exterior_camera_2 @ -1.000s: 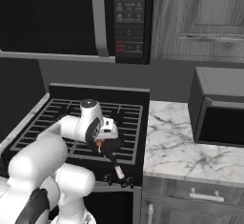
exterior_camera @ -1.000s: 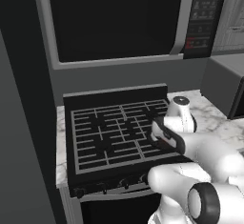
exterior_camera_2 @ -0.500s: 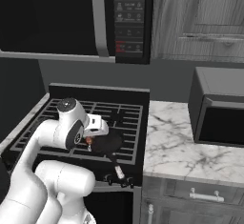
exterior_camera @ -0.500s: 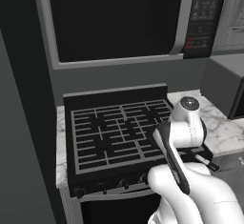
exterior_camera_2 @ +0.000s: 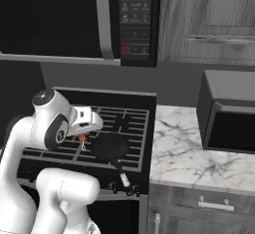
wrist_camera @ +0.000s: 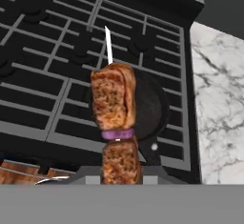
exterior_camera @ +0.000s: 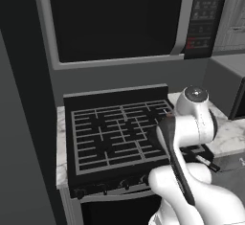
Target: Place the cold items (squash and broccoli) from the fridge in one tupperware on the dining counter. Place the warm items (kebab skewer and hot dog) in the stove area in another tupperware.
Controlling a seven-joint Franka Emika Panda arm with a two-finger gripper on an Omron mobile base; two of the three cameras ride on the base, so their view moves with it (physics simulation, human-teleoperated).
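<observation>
Over the right front of the stove: the dark two-finger pincer (exterior_camera_2: 83, 137) hangs above the black grated cooktop (exterior_camera: 115, 135), just clear of the small black frying pan (exterior_camera_2: 109, 147) that sits on the near right burner
Pincer state: clenched on the kebab skewer (wrist_camera: 114, 123), a thin pale metal spike threaded with browned meat chunks and a purple onion ring; the fingertips themselves are hidden behind the meat in the hand view
Where the skewer is: lifted off the pan, held in the air above the grates, with the pan directly beneath and slightly right of it in the hand view
Long axis: the skewer runs straight away from the pincer, its bare point (wrist_camera: 108, 44) reaching toward the far side of the cooktop, its meat end at the fingers
Key relation: the load sticks out forward of the hand, so any swing sweeps the tip ahead of it
Right of the stove: white marble tabletop (exterior_camera_2: 199, 151) with a dark boxy appliance (exterior_camera_2: 230, 111) at its far end
Tupperware: not identifiable from these views
Likely step: carrying the skewer away from the stove toward its container
Other warm item: not identifiable from these views
</observation>
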